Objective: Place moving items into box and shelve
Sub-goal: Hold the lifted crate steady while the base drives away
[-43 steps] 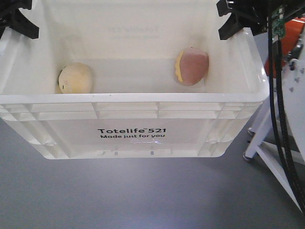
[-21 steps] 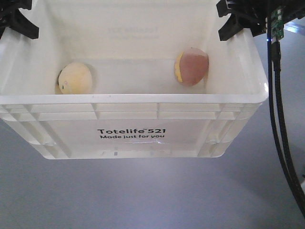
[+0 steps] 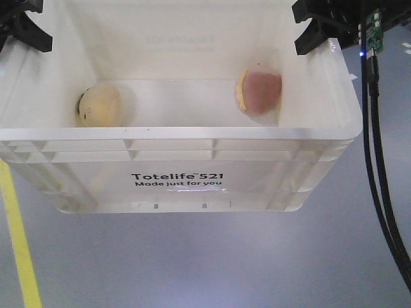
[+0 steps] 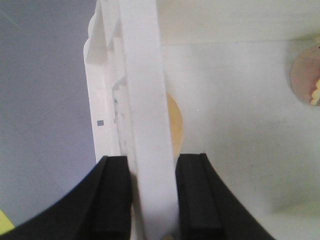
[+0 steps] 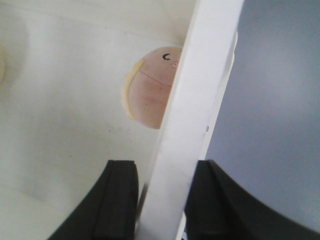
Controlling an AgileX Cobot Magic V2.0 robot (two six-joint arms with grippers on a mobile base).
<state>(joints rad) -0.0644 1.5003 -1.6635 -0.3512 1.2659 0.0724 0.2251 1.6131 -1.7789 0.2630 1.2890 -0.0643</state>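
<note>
The off-white box, printed "Totelife 521", hangs above the grey floor, held by both side walls. My left gripper is shut on its left rim, one finger inside and one outside; the left wrist view shows the same grip. My right gripper clamps the right rim in the same way. Inside the box, the cream-yellow ball lies against the left wall. The pinkish-brown ball rests near the right wall, its stitched face showing.
Grey floor lies under the box. A yellow floor line runs along the lower left. Black cables hang down the right side beside the box.
The floor has shifted under the held box: a white frame at the right left the view and the yellow line appeared at the left. The cream ball rolled slightly left.
</note>
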